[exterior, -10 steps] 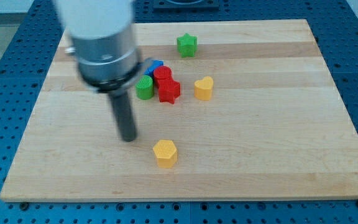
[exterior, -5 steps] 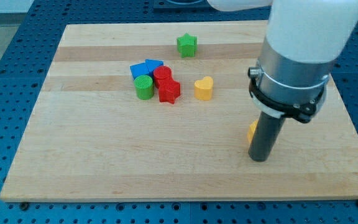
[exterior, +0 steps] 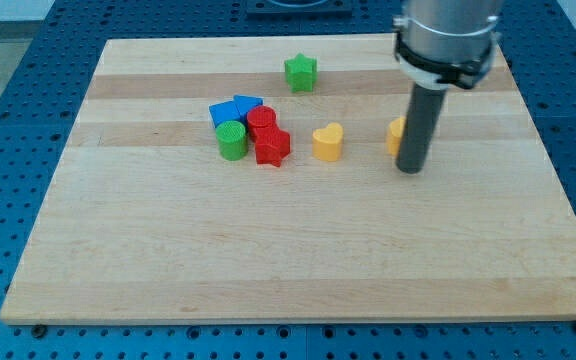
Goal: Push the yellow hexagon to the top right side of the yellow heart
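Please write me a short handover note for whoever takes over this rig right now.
My tip rests on the board, right in front of the yellow hexagon, which my rod mostly hides.
The yellow hexagon sits to the view's right of the yellow heart, apart from it and roughly level with it.
Done: hexagon brought to the heart's right side.
Left: nudge it toward the view's top, so it sits top right of the heart.

Two yellow blocks (exterior: 328, 142); two red (exterior: 271, 146); two green (exterior: 300, 72); two blue (exterior: 226, 112)
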You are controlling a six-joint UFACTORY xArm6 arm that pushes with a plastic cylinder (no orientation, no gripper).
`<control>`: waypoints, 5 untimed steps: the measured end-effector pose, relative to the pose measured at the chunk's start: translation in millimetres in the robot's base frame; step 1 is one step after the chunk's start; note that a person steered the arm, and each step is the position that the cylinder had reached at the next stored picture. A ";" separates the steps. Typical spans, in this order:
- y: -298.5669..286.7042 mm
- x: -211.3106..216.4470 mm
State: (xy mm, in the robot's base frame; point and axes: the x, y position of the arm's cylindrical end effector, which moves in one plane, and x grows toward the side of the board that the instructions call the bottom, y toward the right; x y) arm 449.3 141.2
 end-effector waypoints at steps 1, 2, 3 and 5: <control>17.2 -8.3; -7.7 -35.5; -19.8 -46.3; 32.6 -68.1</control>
